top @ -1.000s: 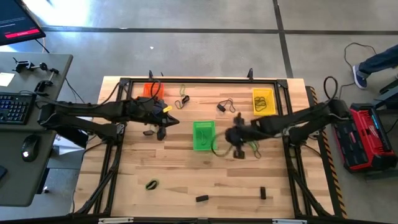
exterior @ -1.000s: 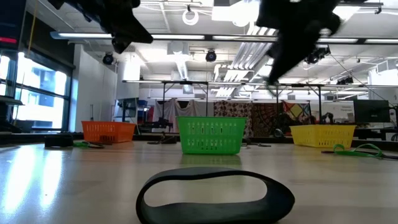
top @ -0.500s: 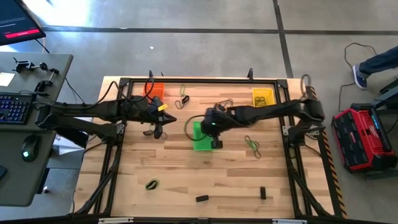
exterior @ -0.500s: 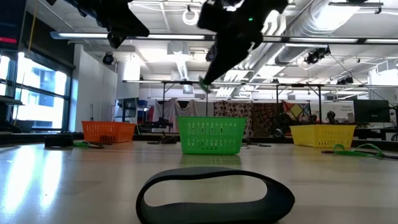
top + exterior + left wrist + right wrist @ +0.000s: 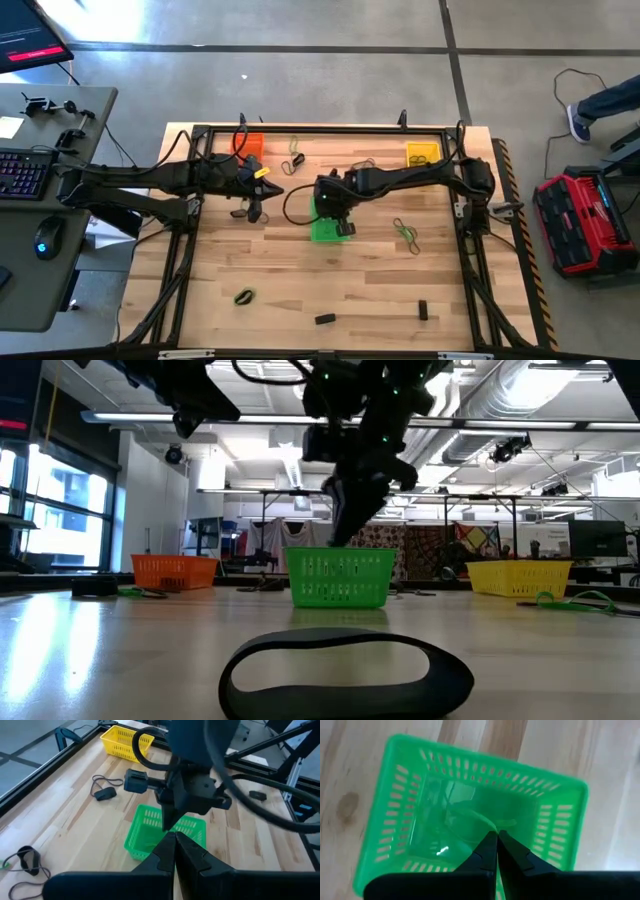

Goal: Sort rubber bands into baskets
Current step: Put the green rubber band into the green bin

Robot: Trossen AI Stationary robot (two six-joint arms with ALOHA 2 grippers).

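Right pincer closed on a thin green band, poised above the green basket mid-counter, ready to drop it by colour. Left pincer closed, empty, waits beside.

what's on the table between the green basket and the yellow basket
High view: a small dark rubber band bundle lies between the green plastic basket and yellow plastic basket, partly under the right arm.

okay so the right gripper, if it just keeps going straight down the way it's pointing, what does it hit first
Most likely the floor of the green basket. The right gripper, shut, points down into the basket's open top, and thin green rubber bands lie on the bottom there. Whether its tips hold a band is unclear.
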